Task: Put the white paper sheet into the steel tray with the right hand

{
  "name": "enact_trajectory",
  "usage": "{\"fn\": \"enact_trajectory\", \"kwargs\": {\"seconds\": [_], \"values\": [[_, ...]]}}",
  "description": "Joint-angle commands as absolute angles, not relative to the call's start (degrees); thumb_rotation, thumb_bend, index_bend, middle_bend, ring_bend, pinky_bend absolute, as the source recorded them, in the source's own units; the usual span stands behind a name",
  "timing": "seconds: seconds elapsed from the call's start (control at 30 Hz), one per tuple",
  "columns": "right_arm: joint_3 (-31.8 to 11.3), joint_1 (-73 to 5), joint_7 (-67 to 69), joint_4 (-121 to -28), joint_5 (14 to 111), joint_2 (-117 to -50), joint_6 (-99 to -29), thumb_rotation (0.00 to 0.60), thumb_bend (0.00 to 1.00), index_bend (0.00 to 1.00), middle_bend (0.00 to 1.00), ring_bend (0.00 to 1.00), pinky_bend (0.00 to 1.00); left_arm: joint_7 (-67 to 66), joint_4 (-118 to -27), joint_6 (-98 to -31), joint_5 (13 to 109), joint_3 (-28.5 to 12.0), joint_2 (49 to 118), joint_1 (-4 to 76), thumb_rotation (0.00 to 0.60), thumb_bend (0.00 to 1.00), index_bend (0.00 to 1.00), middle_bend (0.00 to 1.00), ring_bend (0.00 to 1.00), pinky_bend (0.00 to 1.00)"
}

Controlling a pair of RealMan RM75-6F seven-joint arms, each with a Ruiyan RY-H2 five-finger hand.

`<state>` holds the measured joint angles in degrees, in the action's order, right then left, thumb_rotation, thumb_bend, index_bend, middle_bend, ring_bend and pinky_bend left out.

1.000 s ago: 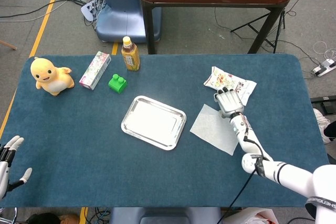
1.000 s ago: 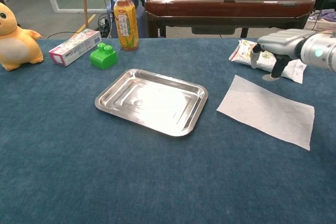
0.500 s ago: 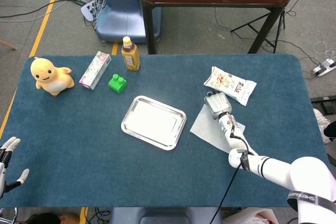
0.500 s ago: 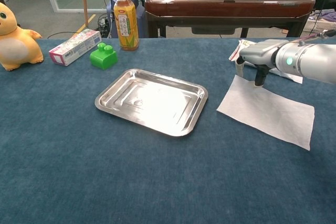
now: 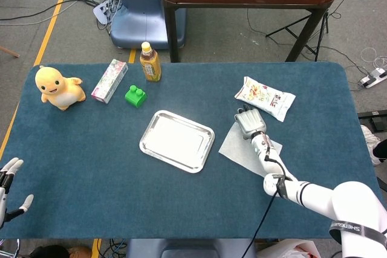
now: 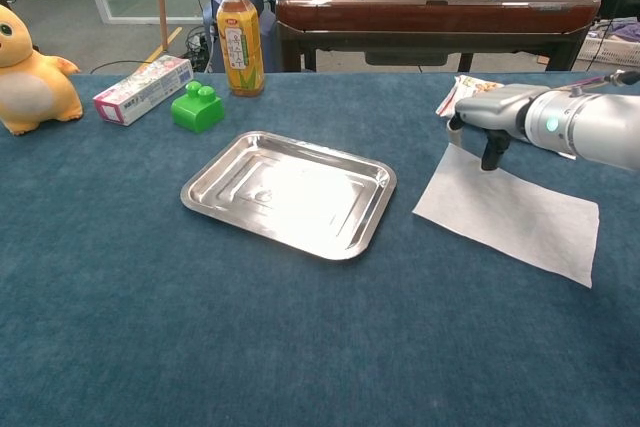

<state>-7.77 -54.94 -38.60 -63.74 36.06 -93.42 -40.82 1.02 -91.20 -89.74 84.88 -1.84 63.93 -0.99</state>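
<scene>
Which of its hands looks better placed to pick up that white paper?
The right hand: it hovers at the far corner of the white paper sheet, beside the steel tray. The left hand sits at the table's opposite edge.

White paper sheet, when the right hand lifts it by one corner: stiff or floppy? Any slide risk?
Probably floppy: the white paper sheet lies thin and perfectly flat on the table, so it should droop. Likely very light. The right hand is at its far corner; pressing there may drag it across the cloth rather than lift it.
</scene>
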Motion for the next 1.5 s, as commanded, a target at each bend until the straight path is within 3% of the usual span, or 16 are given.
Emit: {"fn": "enact_trajectory", "kwargs": {"seconds": [0.03,0.57,0.97,1.5], "values": [[-7.6,-54.2,-36.7,-63.5,37.7,-93.6,-41.2,0.600,0.46,0.47,0.21,0.06,0.29,1.0,-91.2,-89.7,84.9,-1.9,63.9,-1.0,0.600,0.25,0.13,0.12,0.14,0.06],[-8.1,-52.3,-30.8,-61.7,43.5,-95.0,-43.0,0.600,0.46,0.62,0.31,0.07,0.29,0.8,-91.3,-89.8,84.9,-1.9,64.0,-1.1,0.600,0.25,0.13,0.12,0.14,0.06],[-11.8,-50.2,-16.7,-74.7,54.7,-85.1,-42.1,0.600,0.46,0.68,0.37,0.13,0.29,0.7,-91.5,-90.0,84.9,-1.9,63.7,-1.4,0.600,0.25,0.13,0.12,0.14,0.06],[-18.9,-56.8,-2.3,-74.2,53.9,-88.3,-32.4,0.600,0.46,0.68,0.38,0.17,0.32,1.3,-91.6,-91.8,84.8,-1.6,63.0,-2.8,0.600,0.25,0.13,0.12,0.14,0.06]]}}
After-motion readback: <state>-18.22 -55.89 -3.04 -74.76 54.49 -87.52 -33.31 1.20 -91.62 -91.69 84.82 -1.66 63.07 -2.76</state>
